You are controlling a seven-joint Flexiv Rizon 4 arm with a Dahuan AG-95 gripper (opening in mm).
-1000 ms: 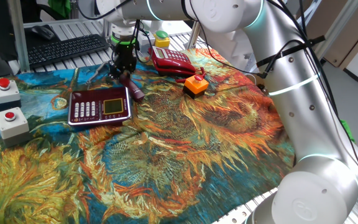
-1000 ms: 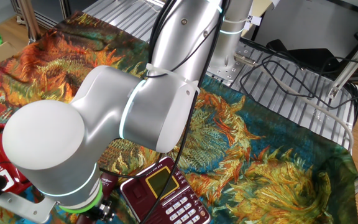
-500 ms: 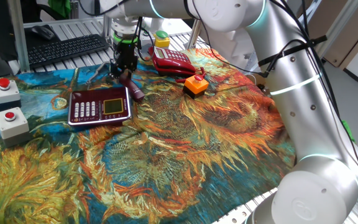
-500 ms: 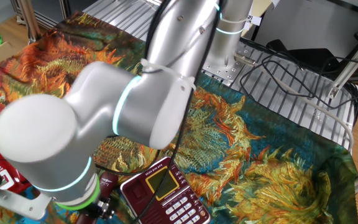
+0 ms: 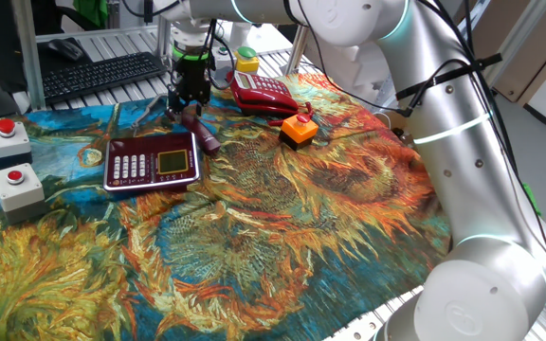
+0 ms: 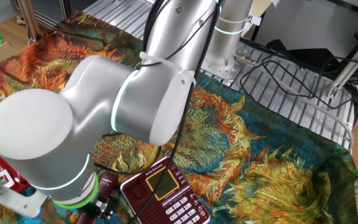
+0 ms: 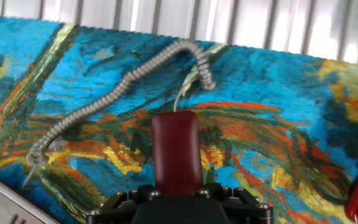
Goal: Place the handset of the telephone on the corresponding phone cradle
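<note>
The dark maroon handset point(image 5: 202, 133) lies tilted on the sunflower cloth, just right of the phone cradle point(image 5: 152, 161), a flat maroon base with white keys and a yellowish display. My gripper point(image 5: 190, 106) stands over the handset's far end and is partly open around it. In the hand view the handset point(image 7: 176, 149) runs up from between the jaws, and its grey coiled cord point(image 7: 123, 81) lies across the blue cloth. The other fixed view shows the cradle point(image 6: 166, 193) and a bit of the handset point(image 6: 107, 182); the arm hides most of the gripper there.
A bright red telephone point(image 5: 262, 93) and an orange block point(image 5: 299, 130) lie right of the gripper. A yellow box with a green button point(image 5: 245, 60) is behind. Two grey boxes with red buttons point(image 5: 12, 166) stand at the left. A keyboard point(image 5: 102, 74) is at the back.
The gripper has risen slightly over the handset's end. The arm's elbow has swung a little to the left in the other fixed view. The cradle has not moved.
</note>
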